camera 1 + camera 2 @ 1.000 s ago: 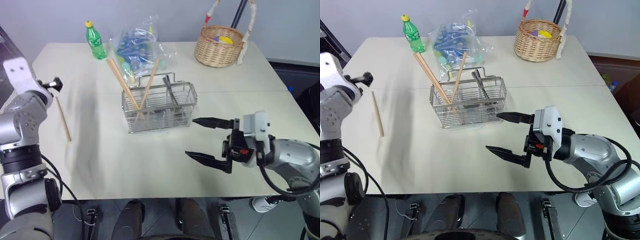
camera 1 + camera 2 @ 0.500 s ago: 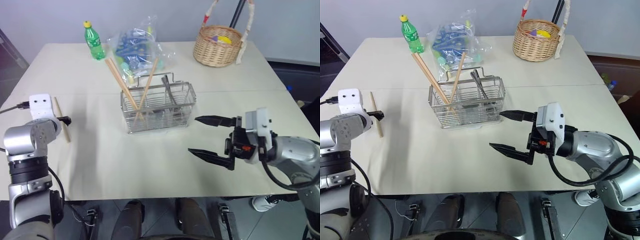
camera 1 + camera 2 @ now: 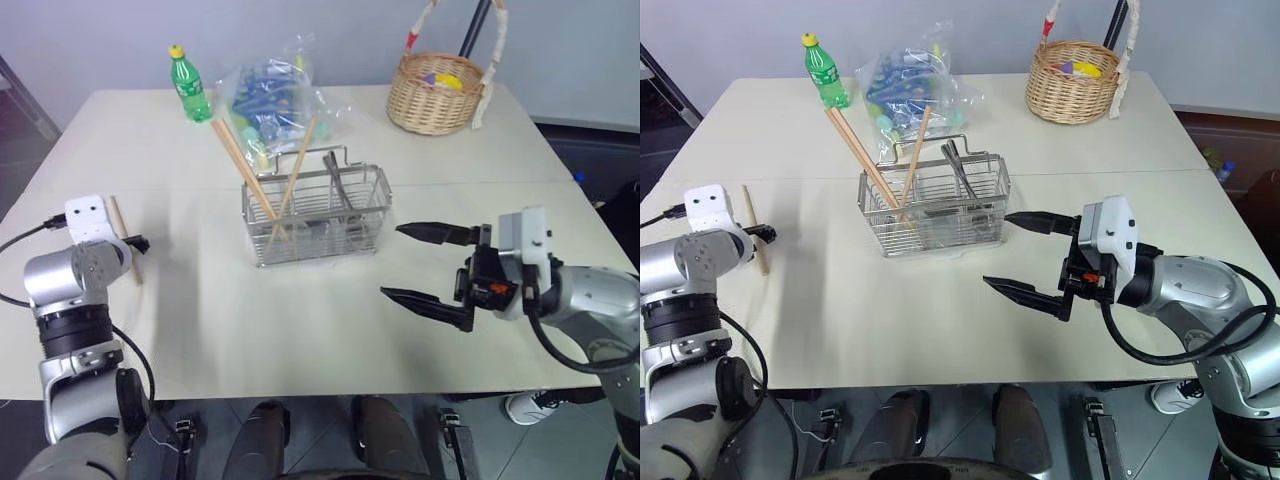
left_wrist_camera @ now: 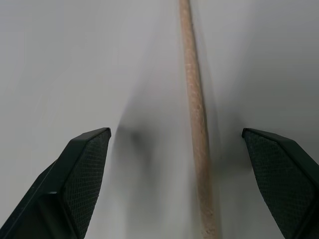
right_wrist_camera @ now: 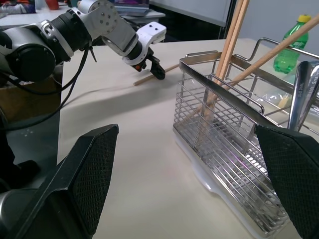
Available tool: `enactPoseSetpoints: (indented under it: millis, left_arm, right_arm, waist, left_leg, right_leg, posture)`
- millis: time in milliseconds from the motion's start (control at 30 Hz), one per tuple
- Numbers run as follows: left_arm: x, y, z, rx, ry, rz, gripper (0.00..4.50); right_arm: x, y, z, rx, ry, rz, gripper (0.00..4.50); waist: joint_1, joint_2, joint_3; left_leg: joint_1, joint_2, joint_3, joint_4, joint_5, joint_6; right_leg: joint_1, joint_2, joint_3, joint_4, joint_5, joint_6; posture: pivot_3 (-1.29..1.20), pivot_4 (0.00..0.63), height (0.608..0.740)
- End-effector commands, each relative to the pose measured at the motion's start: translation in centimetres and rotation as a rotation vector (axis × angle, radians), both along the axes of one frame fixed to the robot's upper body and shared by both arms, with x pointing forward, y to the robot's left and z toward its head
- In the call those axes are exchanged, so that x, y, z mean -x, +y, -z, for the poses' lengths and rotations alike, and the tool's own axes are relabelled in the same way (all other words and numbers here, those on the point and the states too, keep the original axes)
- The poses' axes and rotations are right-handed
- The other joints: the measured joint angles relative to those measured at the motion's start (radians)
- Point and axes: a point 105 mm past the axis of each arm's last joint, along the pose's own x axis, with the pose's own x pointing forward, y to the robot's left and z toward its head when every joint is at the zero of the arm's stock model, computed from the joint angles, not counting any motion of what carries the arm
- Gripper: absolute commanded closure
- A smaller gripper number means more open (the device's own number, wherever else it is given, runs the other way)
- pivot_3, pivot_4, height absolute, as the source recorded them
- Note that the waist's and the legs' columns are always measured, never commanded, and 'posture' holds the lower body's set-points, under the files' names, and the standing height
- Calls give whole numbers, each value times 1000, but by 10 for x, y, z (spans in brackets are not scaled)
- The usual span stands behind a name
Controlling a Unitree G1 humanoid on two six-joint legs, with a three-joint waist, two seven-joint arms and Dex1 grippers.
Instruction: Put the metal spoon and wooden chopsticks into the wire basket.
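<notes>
Lying between the open left tool (image 4: 174, 164) fingers, a loose chopstick (image 4: 195, 114) (on the table)

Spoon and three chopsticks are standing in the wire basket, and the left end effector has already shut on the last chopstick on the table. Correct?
Not quite. The left end effector is open, its fingers either side of the last chopstick, which lies flat on the table, as the left wrist view shows. The spoon and three chopsticks do stand in the wire basket.

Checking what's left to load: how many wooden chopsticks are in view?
4: three wooden chopsticks lean inside the wire basket; one chopstick lies on the table at the left gripper. Tightly paired sticks could hide another.
</notes>
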Motion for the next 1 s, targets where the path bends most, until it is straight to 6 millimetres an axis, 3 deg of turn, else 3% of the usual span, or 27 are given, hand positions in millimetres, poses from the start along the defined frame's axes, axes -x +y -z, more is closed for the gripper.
enactPoseSetpoints:
  millis: [33, 100, 200, 433, 700, 767, 900, 967, 1000]
  left_arm:
    - [6, 2, 17, 81, 44, -76, 49]
    - [4, 2, 14, 88, 27, -88, 49]
    - [3, 1, 11, 90, 17, -90, 843]
    - [1, 4, 5, 75, 1, -96, 4418]
    - [1, 10, 0, 63, -12, -107, 4465]
    - [-2, 12, -9, 51, -59, -103, 4465]
    - [-21, 17, -61, -44, -311, -58, 4465]
    - [-33, 8, -120, -138, -567, 65, 4465]
    - [-36, 1, -140, -134, -660, 123, 4465]
  right_arm:
    - [1, -1, -9, -4, -48, 6, 0]
    - [1, -1, -9, -5, -48, 9, 0]
    - [1, 0, -9, -7, -48, 11, 0]
    - [-1, 0, -8, -12, -47, 22, 0]
    - [-2, 0, -6, -15, -41, 29, 0]
    - [-2, 0, -6, -16, -40, 31, 0]
    - [-3, 0, -6, -15, -39, 34, 0]
    - [-5, -1, -6, -15, -43, 44, 0]
    - [-6, -2, -6, -15, -46, 51, 0]
  waist:
    - [0, 1, -1]
    - [0, 1, -1]
    - [0, 1, -1]
    - [-6, 1, -1]
    - [-6, 1, -1]
    - [-6, 1, -1]
    - [-3, -2, 0]
    - [0, -4, 1]
    - [2, -6, 2]
  left_leg:
    - [0, 0, 0, 0, 0, 0]
    - [0, 0, 0, 0, 0, 0]
    - [0, 0, 0, 0, 0, 0]
    - [0, 0, 0, 0, 0, 0]
    - [0, 0, 0, 0, 0, 0]
    - [0, 0, 0, 0, 0, 0]
    - [-1, 0, 0, 0, 0, -1]
    - [-2, 0, 0, 0, 0, -1]
    - [-2, 0, 0, 0, 1, -1]
  right_leg:
    - [0, 0, 0, 0, 0, 0]
    - [0, 0, 0, 0, 0, 0]
    - [0, 0, 0, 1, 0, 0]
    - [-1, 0, 0, 1, 0, 0]
    - [-1, 0, 0, 1, 0, 0]
    - [-1, 0, 0, 1, 0, 0]
    - [-2, 0, 0, 1, 0, 0]
    - [-2, 0, 0, 1, 0, 0]
    - [-3, 0, 0, 1, 0, 0]
  posture:
    - [0, 150, 740]
    - [0, 150, 740]
    - [0, 150, 740]
    - [0, 150, 740]
    - [0, 150, 740]
    - [0, 150, 740]
    - [0, 150, 740]
    - [0, 150, 740]
    - [0, 150, 740]
